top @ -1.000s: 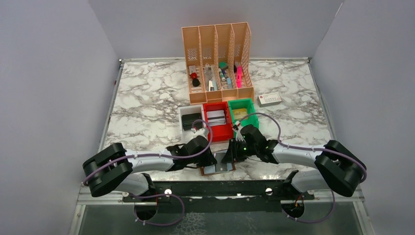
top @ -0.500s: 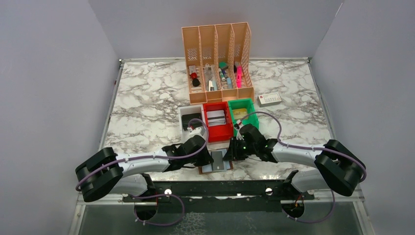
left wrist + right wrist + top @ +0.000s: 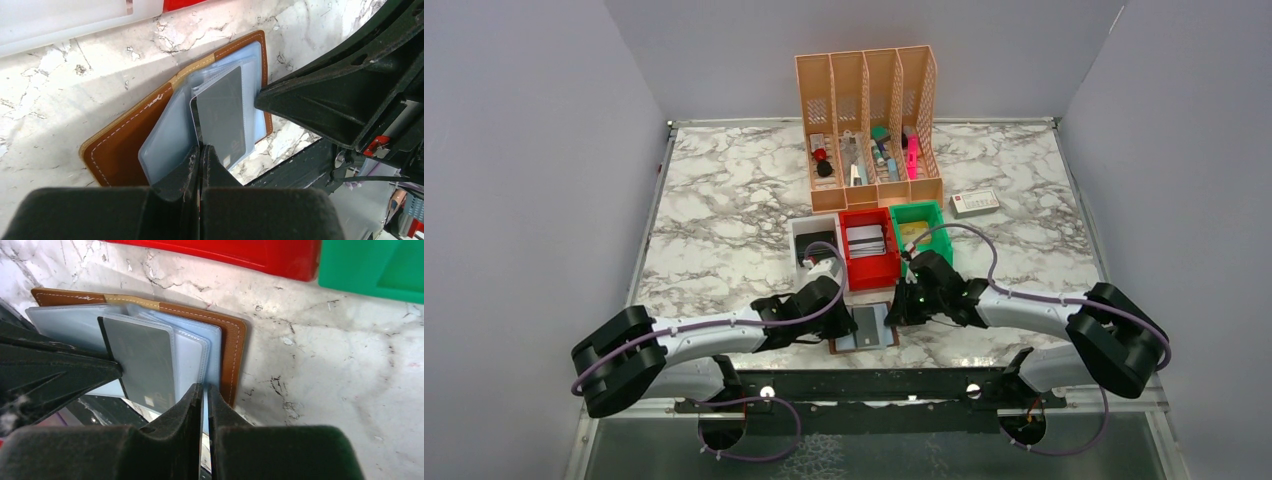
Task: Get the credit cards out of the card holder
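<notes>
The brown card holder (image 3: 835, 345) lies open at the table's front edge between both grippers. It shows in the left wrist view (image 3: 125, 145) and the right wrist view (image 3: 234, 345), with pale clear sleeves fanned out. My left gripper (image 3: 844, 318) (image 3: 201, 151) is shut on the near edge of a dark grey credit card (image 3: 220, 115) (image 3: 142, 360) that sticks partly out of a sleeve. My right gripper (image 3: 896, 312) (image 3: 205, 390) is shut on a pale blue sleeve (image 3: 212, 360) at the holder's right side. Other cards in the holder are hidden.
Behind the holder stand a white bin (image 3: 804, 228) with a black case, a red bin (image 3: 871, 280) with a stack of cards (image 3: 865, 238), and a green bin (image 3: 934, 245). An orange file organiser (image 3: 869, 120) and a white box with a red end (image 3: 975, 203) are farther back.
My left gripper has moved slightly to the left with the grey card, which still sticks partly out of its sleeve. The right gripper has stayed on the holder, which has shifted slightly.
</notes>
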Robot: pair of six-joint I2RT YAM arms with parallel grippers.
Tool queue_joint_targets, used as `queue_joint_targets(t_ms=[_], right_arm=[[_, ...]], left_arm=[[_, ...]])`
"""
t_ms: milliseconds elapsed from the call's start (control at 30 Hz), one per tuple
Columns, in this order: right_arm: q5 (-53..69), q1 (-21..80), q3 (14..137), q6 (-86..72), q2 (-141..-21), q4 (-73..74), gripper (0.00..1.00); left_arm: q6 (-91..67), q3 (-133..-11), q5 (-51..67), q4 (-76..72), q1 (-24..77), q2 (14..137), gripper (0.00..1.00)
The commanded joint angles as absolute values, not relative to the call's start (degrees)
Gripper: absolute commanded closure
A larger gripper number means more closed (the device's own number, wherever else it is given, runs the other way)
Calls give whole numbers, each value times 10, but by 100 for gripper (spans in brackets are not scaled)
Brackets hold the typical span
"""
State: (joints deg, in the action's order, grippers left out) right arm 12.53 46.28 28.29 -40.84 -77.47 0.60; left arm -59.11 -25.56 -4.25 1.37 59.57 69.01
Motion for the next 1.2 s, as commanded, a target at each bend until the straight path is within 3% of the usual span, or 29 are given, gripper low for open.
queue_joint_targets(t_ms=[0, 333, 500, 667, 1167], right_arm=[[57, 462, 294, -376, -785, 77, 87], [106, 462, 305, -376, -754, 43, 86], [190, 462, 300, -388, -724, -36, 71], [262, 468, 305, -412, -774, -118, 67], [224, 471, 314, -402, -869, -100, 63]], left_arm=[[-582, -248, -75, 54, 591, 668, 100], [-578, -245, -75, 61, 587, 649, 100], [-577, -247, -66, 51, 587, 664, 100], [-575, -251, -64, 47, 586, 669, 100], [-572, -252, -70, 60, 585, 661, 100]])
